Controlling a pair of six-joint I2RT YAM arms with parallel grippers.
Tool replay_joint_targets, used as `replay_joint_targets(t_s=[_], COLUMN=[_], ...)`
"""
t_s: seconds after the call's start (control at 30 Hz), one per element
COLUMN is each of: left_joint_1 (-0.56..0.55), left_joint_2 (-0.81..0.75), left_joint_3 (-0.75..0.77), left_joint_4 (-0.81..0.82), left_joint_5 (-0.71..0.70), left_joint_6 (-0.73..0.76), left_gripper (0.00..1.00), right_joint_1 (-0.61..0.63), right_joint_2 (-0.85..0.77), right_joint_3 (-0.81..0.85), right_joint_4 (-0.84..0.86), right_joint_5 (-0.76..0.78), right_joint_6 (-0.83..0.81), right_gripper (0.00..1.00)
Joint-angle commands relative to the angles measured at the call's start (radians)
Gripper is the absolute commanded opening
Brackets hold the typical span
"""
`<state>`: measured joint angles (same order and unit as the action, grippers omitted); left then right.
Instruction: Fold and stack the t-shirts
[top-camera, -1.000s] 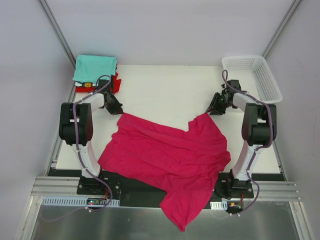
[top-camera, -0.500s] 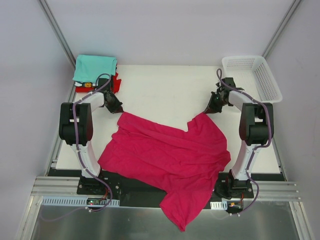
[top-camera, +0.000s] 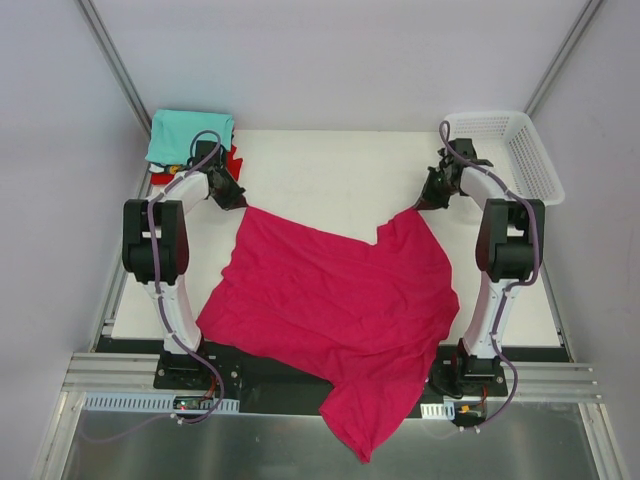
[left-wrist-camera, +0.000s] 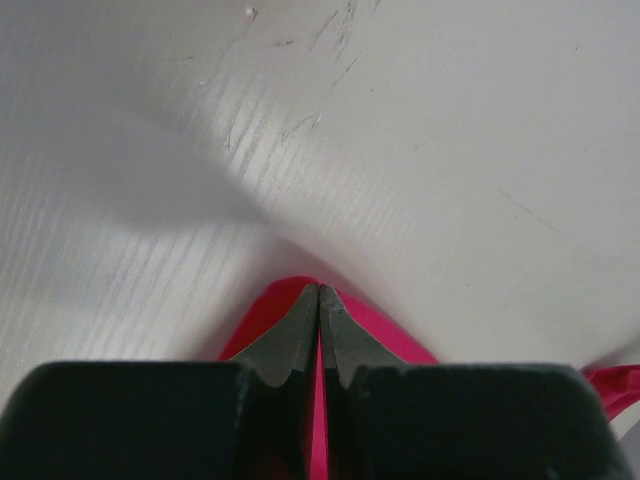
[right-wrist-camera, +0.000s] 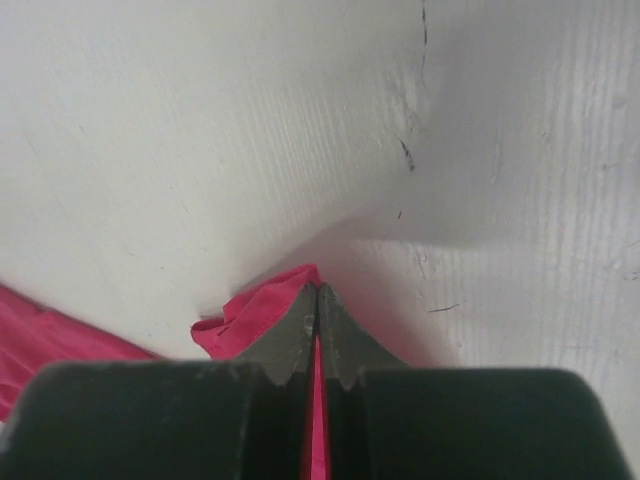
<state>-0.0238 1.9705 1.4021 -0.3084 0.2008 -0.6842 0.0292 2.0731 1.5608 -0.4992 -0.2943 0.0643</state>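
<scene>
Magenta t-shirt (top-camera: 330, 300), one; two corners in left tool (left-wrist-camera: 319, 295), right tool (right-wrist-camera: 317, 295)

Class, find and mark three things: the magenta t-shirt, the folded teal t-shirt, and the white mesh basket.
magenta t-shirt (top-camera: 330, 310): top view, middle of its body.
teal t-shirt (top-camera: 186, 134): top view, its upper face.
white mesh basket (top-camera: 530, 160): top view, bare mesh floor.

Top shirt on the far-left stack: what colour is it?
The top shirt is teal; the top external view shows it best.

Red t-shirt (top-camera: 235, 160) mostly hidden beneath the teal t-shirt (top-camera: 188, 135)
</scene>
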Motion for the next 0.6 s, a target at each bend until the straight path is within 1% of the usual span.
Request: replay_joint_targets(t_s=[0.0,0.17,0.33,0.37,0.43,0.57], left_joint_1=[0.018,0.018,0.018,0.037,0.041,0.042], left_joint_2=[0.022,0.057,0.086,0.099,0.114,0.181], left_joint_3=[0.061,0.11,0.153,0.173,0.199,0.309], left_joint_4=[-0.043,-0.057,-0.07,-0.072,-0.077,-0.101], left_joint_5=[-0.004,-0.008,-0.005,-0.003,-0.001,0.012], left_joint_6=[0.018,0.025,0.026,0.028,0.029,0.029], left_gripper=[0.0,0.0,0.0,0.0,0.0,0.0], right_joint_1=[-0.015,-0.026,-0.028,-0.028,-0.026,-0.028], right_joint_2=[0.018,0.062,0.111,0.129,0.15,0.192], right_joint_3=[0.088,0.153,0.26,0.277,0.332,0.41], right_joint_4=[-0.05,-0.062,-0.104,-0.11,-0.133,-0.159], right_joint_5=[0.024,0.024,0.027,0.026,0.026,0.012], right_joint_6=[-0.017,-0.021,-0.029,-0.031,-0.032,-0.031], right_gripper=[0.01,0.01,0.01,0.01,0.01,0.01])
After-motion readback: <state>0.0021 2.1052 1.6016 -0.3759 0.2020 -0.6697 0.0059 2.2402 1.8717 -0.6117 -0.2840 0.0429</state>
